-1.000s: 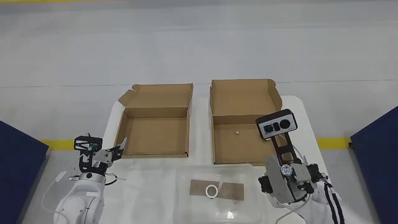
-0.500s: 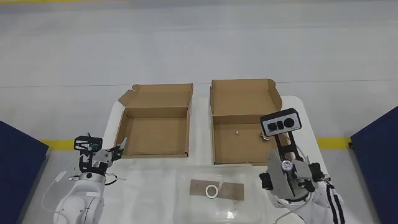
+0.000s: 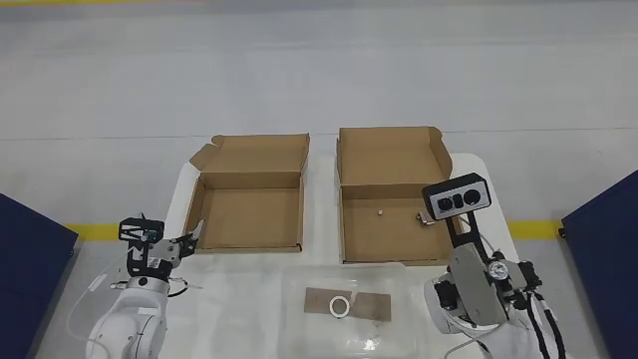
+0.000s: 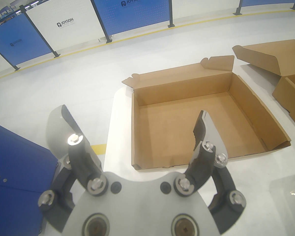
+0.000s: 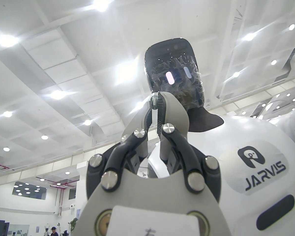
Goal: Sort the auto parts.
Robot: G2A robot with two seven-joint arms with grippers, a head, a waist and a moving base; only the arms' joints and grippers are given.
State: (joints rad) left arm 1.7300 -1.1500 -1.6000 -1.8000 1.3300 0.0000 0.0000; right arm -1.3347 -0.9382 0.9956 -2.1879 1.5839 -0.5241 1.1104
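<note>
Left gripper [image 4: 132, 114] over counter [image 4: 118, 148], just beside left box [image 4: 182, 88], jaws apart. Right gripper [image 5: 155, 98] upturned, jaws clamped on small metal part [image 5: 154, 102].

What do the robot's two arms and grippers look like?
The left arm and the right arm have smooth white shells and thin cables. The left gripper and right gripper share one build: a pale grey wrist plate, black links fixed with silver bolts, and two tapering pale fingers with black ribbed pads.
</note>
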